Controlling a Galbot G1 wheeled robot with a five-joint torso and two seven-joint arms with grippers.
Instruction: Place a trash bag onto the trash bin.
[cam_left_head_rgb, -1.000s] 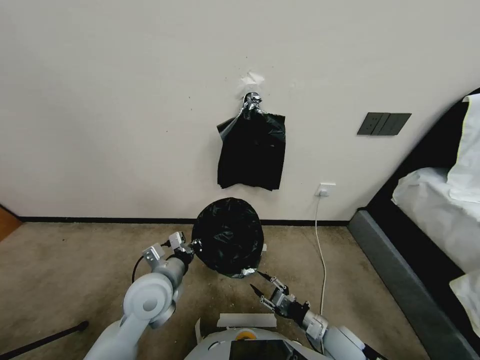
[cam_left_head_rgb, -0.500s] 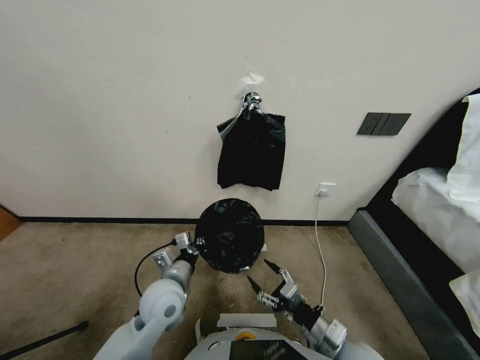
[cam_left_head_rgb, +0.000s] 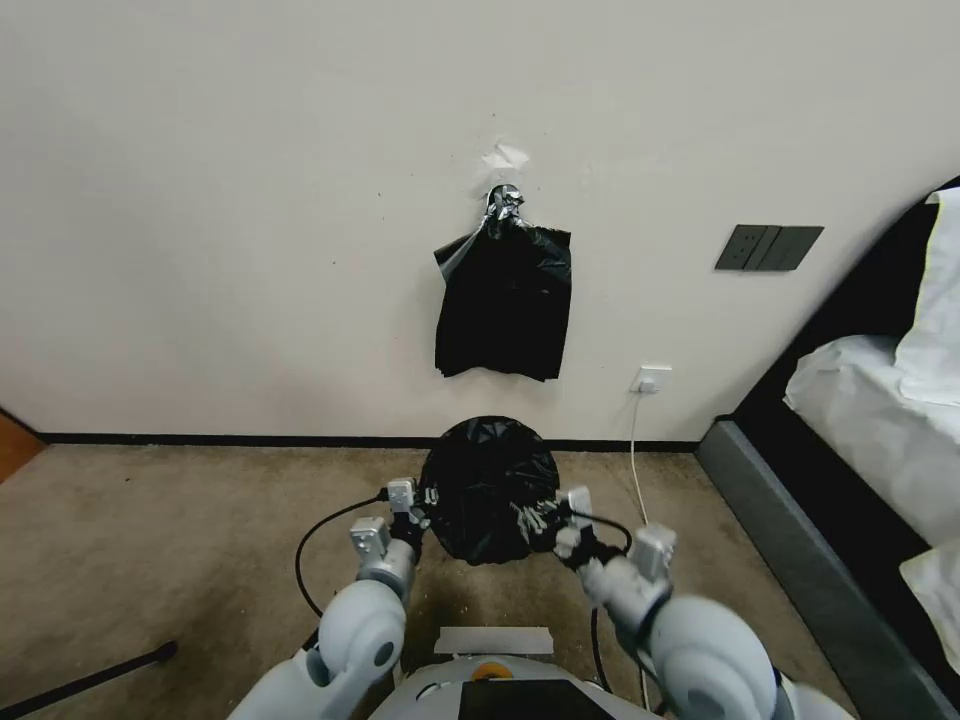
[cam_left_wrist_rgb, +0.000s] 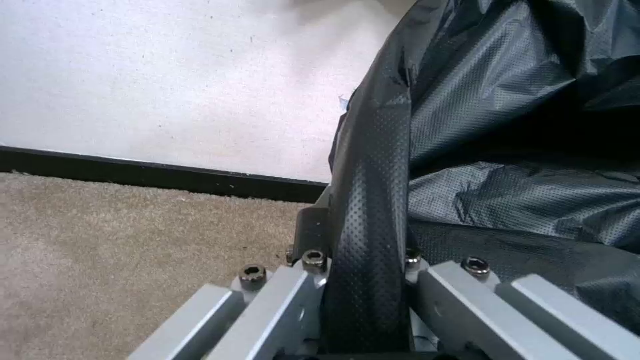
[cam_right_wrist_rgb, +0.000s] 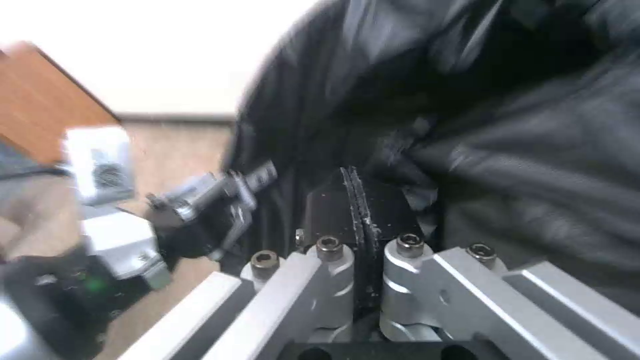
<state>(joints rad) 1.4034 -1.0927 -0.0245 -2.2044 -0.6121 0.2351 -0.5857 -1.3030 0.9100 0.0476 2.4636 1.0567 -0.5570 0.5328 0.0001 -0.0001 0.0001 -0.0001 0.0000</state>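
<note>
1. The trash bag (cam_left_head_rgb: 490, 490) is seen spread above the carpet (cam_left_head_rgb: 160, 540), held between both claws.
2. Its left edge is clamped in the left gripper (cam_left_head_rgb: 418, 508).
3. Its right edge is pinched in the closed right gripper (cam_left_head_rgb: 548, 520).

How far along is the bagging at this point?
Done: the trash bag is opened and draped over where the bin stands by the wall. In hand: the left claw and right claw pinch its opposite edges. Left: seating it and letting go.
</note>
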